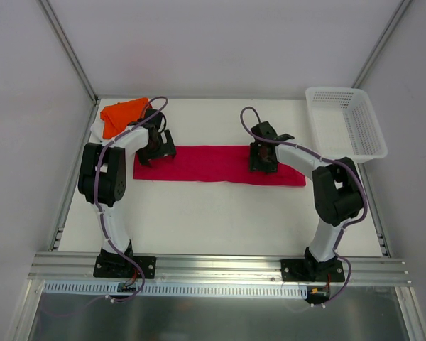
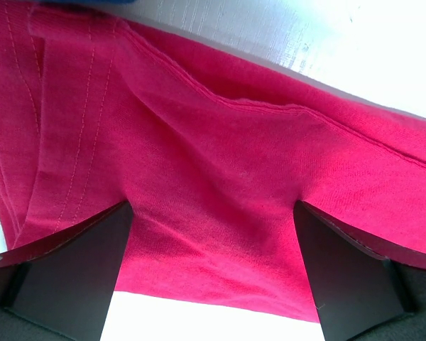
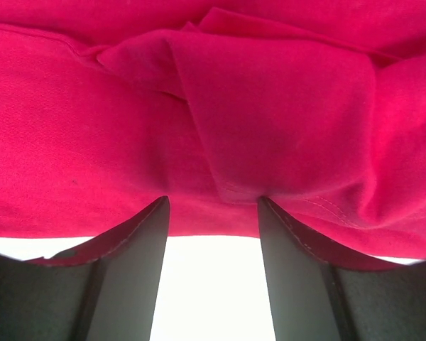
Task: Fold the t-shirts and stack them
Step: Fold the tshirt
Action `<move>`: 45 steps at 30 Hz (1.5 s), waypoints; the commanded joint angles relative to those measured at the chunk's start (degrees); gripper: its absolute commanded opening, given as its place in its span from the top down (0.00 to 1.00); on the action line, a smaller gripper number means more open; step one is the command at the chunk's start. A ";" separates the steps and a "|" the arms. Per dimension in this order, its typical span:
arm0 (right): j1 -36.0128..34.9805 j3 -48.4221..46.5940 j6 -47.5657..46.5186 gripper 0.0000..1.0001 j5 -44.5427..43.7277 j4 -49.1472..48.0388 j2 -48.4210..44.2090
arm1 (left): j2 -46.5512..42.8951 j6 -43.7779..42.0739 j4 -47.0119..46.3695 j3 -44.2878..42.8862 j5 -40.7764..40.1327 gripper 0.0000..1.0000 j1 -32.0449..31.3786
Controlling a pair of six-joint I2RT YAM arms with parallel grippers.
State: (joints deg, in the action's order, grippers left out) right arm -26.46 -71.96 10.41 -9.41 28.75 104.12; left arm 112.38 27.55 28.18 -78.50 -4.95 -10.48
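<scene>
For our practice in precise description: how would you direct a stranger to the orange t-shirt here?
Find the white table and look to its far left corner, just beyond the left gripper. The orange t-shirt lies there folded on a white cloth. Unlike the crimson t-shirt stretched across the middle, it is orange and folded small.

Red tee (image 1: 216, 165): crimson, plain, same-colour stitch rows at hems. Orange tee (image 1: 121, 114), far-left corner of bench (image 1: 220, 220): bright orange, plain. White cloth (image 1: 97, 130) shows at its edge. Bench: white. Basket (image 1: 344, 121), far-right corner: white, mesh of small holes. Left claw (image 2: 211, 206), right claw (image 3: 213, 200): both matte black. Left arm (image 1: 106, 177), right arm (image 1: 334, 192): white and black links, purple cables (image 1: 245, 114). Rail (image 1: 220, 264), near edge: silver metal. Walls (image 1: 220, 42): pale grey.
</scene>
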 commanded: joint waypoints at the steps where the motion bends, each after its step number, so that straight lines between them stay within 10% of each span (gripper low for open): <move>1: -0.44 0.42 -0.04 0.43 2.20 -0.89 1.52 | -0.14 -0.57 1.26 1.15 0.38 0.01 -0.51; 21: 0.79 -2.91 -1.19 0.39 4.40 -0.63 6.89 | -4.01 2.68 1.17 8.71 -1.37 0.01 -6.39; 45: 6.15 -31.53 -8.29 0.31 8.79 11.66 22.78 | -11.13 13.32 1.17 21.37 -3.13 0.01 -23.08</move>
State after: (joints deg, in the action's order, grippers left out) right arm -20.86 -96.51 5.69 -2.28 35.81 123.52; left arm 99.92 36.91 25.78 -60.47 -12.53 -31.03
